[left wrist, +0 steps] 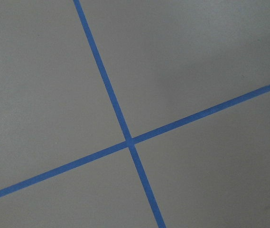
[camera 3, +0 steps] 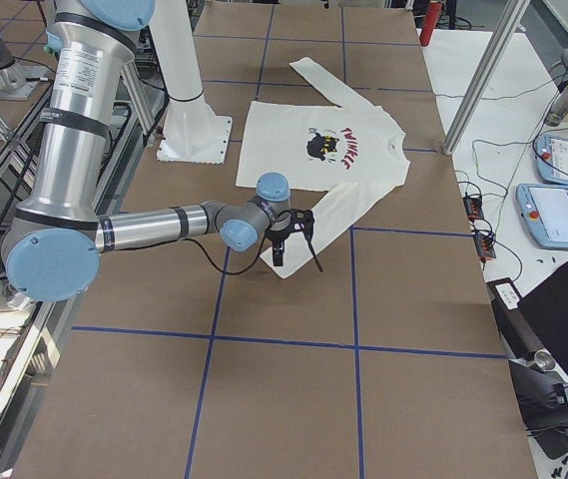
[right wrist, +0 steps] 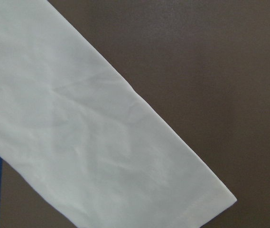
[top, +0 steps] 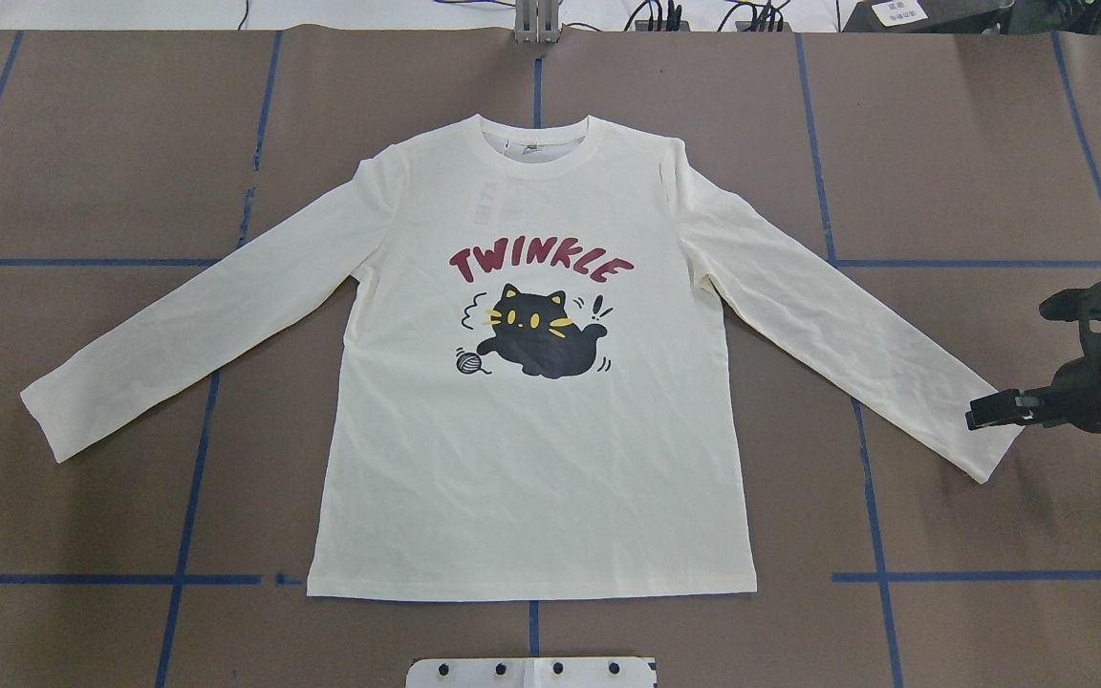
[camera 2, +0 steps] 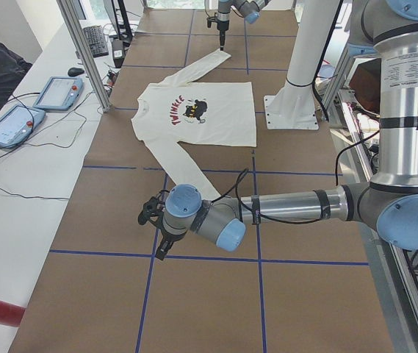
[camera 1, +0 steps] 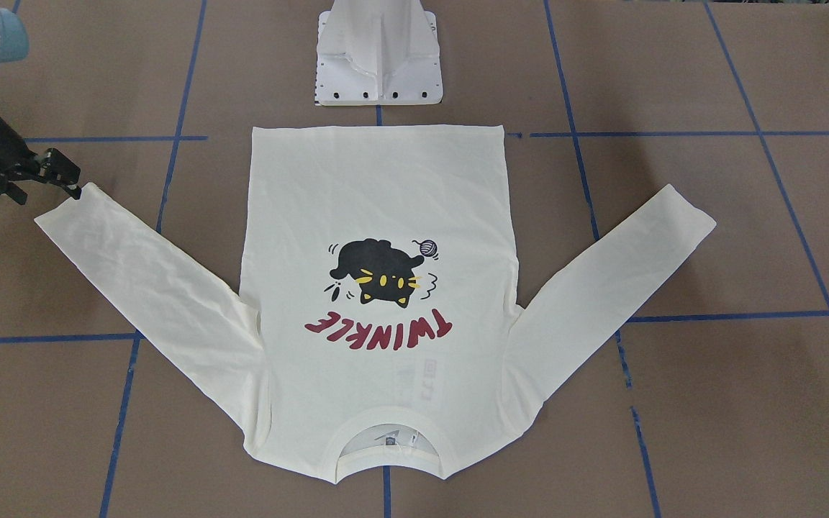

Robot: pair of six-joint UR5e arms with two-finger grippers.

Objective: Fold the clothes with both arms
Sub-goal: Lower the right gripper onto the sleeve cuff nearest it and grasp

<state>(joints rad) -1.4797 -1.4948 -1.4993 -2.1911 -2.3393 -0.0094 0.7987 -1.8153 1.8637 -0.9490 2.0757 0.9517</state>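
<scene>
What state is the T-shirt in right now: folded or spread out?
Spread out. The T-shirt lies flat on the table, print up, both sleeves angled outward, no part folded over.

— So what kind of room is this?

— Robot lab, plainly. See the white pedestal (camera 1: 378, 54), bolt heads along its foot plate? A grey tubular left arm (camera 2: 289, 206) reaches out on one side of it, a right arm (camera 3: 154, 228) on the other.

— And the table?

— A brown sheet (top: 111, 143) spreads out in front of the pedestal, gridded with blue tape (top: 82, 579). Across from the pedestal stand aluminium posts (camera 2: 84, 51), then a white bench (camera 2: 17, 213) with teach pendants (camera 2: 58, 92), trailing cables and a keyboard (camera 2: 96, 40).
</scene>
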